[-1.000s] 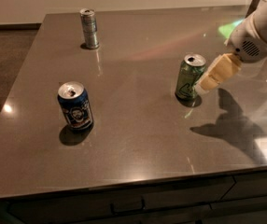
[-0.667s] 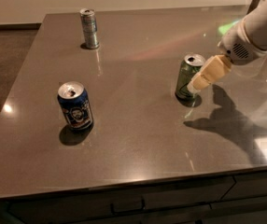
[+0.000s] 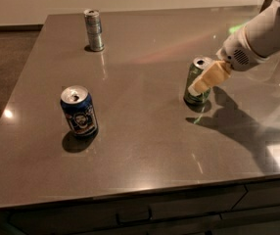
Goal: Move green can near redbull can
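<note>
The green can (image 3: 197, 98) stands upright on the dark table (image 3: 145, 146), right of the middle. My gripper (image 3: 206, 80) comes in from the right on a white arm, sits against the can's right side and overlaps its front. The redbull can (image 3: 94, 29), slim and silver-grey, stands upright at the far left of the table, well away from the green can.
A dark blue can (image 3: 79, 110) with a white picture stands at the front left. The table's front edge has drawer fronts (image 3: 135, 213) below it. Brown floor (image 3: 3, 67) lies past the left edge.
My gripper has moved left and slightly down, from beside the green can to across its front. The three cans have stayed where they were.
</note>
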